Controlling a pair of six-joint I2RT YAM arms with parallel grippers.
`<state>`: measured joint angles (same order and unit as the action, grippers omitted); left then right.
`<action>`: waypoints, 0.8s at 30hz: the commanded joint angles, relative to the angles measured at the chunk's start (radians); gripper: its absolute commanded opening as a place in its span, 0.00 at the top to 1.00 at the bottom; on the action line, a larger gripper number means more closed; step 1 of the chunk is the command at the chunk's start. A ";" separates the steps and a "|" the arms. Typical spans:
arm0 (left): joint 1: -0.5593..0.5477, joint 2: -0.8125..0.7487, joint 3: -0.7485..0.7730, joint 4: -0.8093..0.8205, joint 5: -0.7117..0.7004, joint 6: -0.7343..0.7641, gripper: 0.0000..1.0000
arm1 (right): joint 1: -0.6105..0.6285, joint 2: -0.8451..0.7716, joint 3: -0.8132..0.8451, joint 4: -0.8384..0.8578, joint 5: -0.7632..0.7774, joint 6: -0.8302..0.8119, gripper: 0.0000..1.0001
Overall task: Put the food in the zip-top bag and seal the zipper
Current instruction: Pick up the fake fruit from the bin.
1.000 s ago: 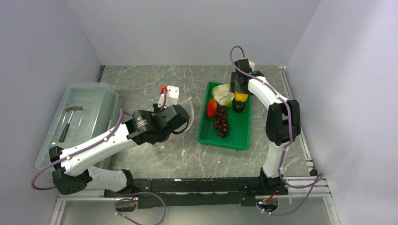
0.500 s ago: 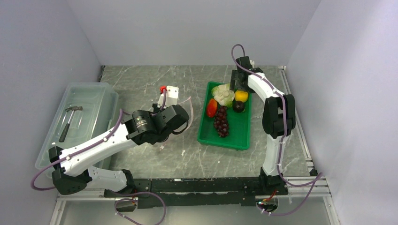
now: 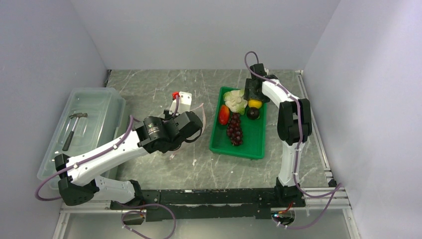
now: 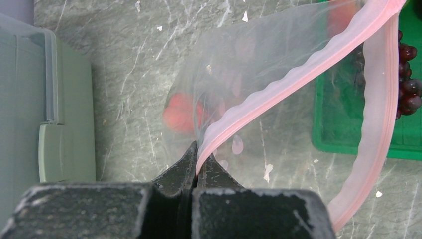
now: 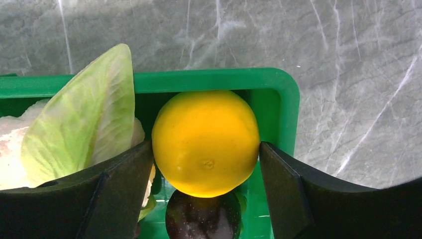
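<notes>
The zip-top bag (image 4: 278,64) hangs clear and crinkly, its mouth open. My left gripper (image 4: 198,157) is shut on the zipper (image 4: 278,82), the pink strip, and holds it above the table left of the green tray (image 3: 249,145). From above, the bag (image 3: 196,119) shows beside the left wrist. In the tray lie the grape bunch (image 3: 234,128), the red piece (image 3: 224,114), the leafy vegetable (image 3: 236,99) and a dark round piece (image 3: 253,113). My right gripper (image 5: 205,144) is closing on the orange-yellow fruit (image 5: 205,129) at the tray's far right corner, both fingers touching it.
A large translucent bin (image 3: 107,99) with a hammer (image 3: 73,127) stands at the left. A small red-and-white piece is part of my left wrist. The tray rim (image 5: 199,79) runs just behind the fruit. Walls close in on three sides.
My right gripper has come down at the tray's far end round the yellow fruit, its elbow swinging inward. The left arm has barely shifted, still holding the bag.
</notes>
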<state>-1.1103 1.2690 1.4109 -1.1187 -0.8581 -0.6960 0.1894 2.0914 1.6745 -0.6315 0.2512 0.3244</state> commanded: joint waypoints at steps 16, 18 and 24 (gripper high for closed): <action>0.000 -0.015 0.021 0.006 -0.011 -0.011 1.00 | -0.002 -0.081 -0.041 0.012 0.032 0.013 0.60; 0.000 -0.018 0.019 0.012 -0.011 -0.009 1.00 | -0.001 -0.119 -0.051 0.013 0.040 0.014 0.61; 0.001 -0.016 0.014 0.013 -0.006 -0.012 1.00 | 0.006 -0.236 -0.082 0.009 0.066 0.010 0.62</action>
<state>-1.1103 1.2690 1.4113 -1.1187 -0.8577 -0.6964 0.1913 1.9797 1.5944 -0.6312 0.2646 0.3313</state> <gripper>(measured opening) 0.012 0.687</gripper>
